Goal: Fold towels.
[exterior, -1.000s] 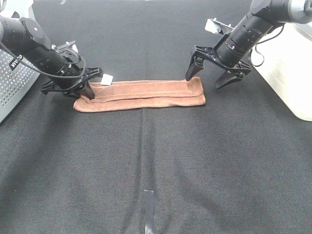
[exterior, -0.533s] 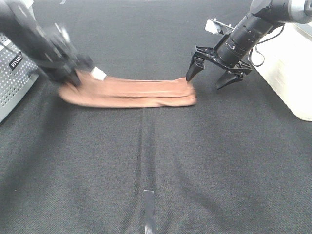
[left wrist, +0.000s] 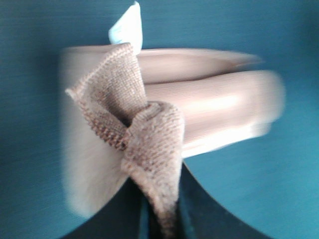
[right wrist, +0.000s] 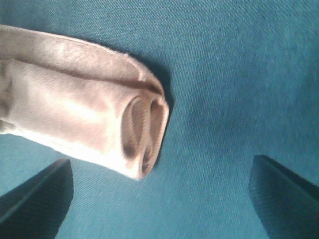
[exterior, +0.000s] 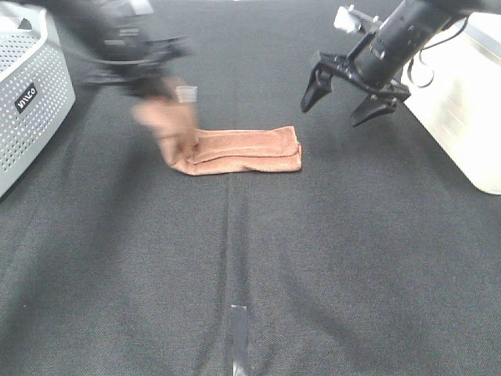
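Note:
The reddish-brown towel (exterior: 243,150) lies folded into a long strip on the black cloth, its left end lifted. My left gripper (exterior: 160,88) is shut on that lifted end and shows blurred. The white tag (exterior: 186,95) sticks out beside it. In the left wrist view the pinched towel corner (left wrist: 149,149) is bunched between the fingers (left wrist: 197,209), with the tag (left wrist: 127,27) above. My right gripper (exterior: 343,95) is open and empty, raised behind the towel's right end. In the right wrist view the rolled towel end (right wrist: 134,134) lies apart from the spread fingers (right wrist: 281,196).
A grey perforated basket (exterior: 31,94) stands at the left edge. A white box (exterior: 462,102) stands at the right, close to my right arm. A strip of tape (exterior: 239,337) marks the cloth near the front.
My left gripper has lifted the towel's left end and carried it rightward over the strip. The towel's right end has shifted left. My right gripper has risen away from it.

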You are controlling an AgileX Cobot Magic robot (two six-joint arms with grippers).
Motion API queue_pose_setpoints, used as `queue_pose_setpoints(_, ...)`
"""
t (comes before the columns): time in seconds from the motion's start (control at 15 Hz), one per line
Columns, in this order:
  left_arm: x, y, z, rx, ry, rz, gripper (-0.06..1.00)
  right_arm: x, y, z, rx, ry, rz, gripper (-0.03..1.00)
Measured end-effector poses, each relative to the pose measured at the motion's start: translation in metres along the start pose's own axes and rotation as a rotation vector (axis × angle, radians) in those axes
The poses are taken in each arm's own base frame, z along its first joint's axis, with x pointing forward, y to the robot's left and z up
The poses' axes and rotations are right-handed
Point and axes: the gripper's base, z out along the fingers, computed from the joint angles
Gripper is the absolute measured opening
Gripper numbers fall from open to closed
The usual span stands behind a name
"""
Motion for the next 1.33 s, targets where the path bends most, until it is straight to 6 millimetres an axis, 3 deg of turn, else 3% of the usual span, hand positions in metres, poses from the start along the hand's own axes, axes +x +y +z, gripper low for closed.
queue_pose_setpoints(0.07,0.006,-0.016,0.016,0.038,-0.022,-0.027,0.07,0.001,0.001,-0.006,0.016,0.011,-0.002,0.89)
queue_pose_setpoints(0.2,0.013,-0.028,0.04,0.067,-0.048,-0.052,0.08,0.001,0.001,-0.016,0.054,0.007,-0.014,0.89)
queue_pose_setpoints(0.27,0.013,-0.028,0.04,0.067,-0.048,-0.052,0.08,0.001,0.001,-0.016,0.054,0.007,-0.014,0.89)
queue_pose_setpoints(0.4,0.02,-0.036,0.059,0.094,-0.066,-0.077,0.18,-0.001,0.002,-0.028,0.09,-0.012,-0.027,0.89)
queue_pose_setpoints(0.53,0.026,-0.042,0.071,0.12,-0.063,-0.108,0.43,-0.001,0.003,-0.032,0.099,-0.017,-0.022,0.89)
queue_pose_setpoints(0.6,0.029,-0.048,0.074,0.151,-0.061,-0.14,0.67,0.0,0.003,-0.033,0.102,-0.005,-0.023,0.89)
queue_pose_setpoints(0.73,0.026,-0.054,0.073,0.187,-0.09,-0.168,0.81,0.001,0.003,-0.033,0.103,0.003,-0.024,0.89)
queue_pose_setpoints(0.87,0.016,-0.058,0.066,0.202,-0.13,-0.11,0.83,0.001,0.003,-0.032,0.095,0.012,-0.019,0.89)
queue_pose_setpoints(1.07,-0.014,-0.042,0.027,0.147,-0.228,0.043,0.83,0.001,0.017,-0.032,-0.052,0.009,-0.005,0.89)
queue_pose_setpoints(1.2,-0.041,-0.01,-0.016,0.064,-0.323,0.075,0.83,0.0,0.047,-0.03,-0.252,-0.021,-0.043,0.89)
queue_pose_setpoints(1.33,-0.054,0.013,-0.038,0.032,-0.372,0.05,0.83,0.003,0.083,-0.026,-0.375,-0.05,-0.101,0.89)
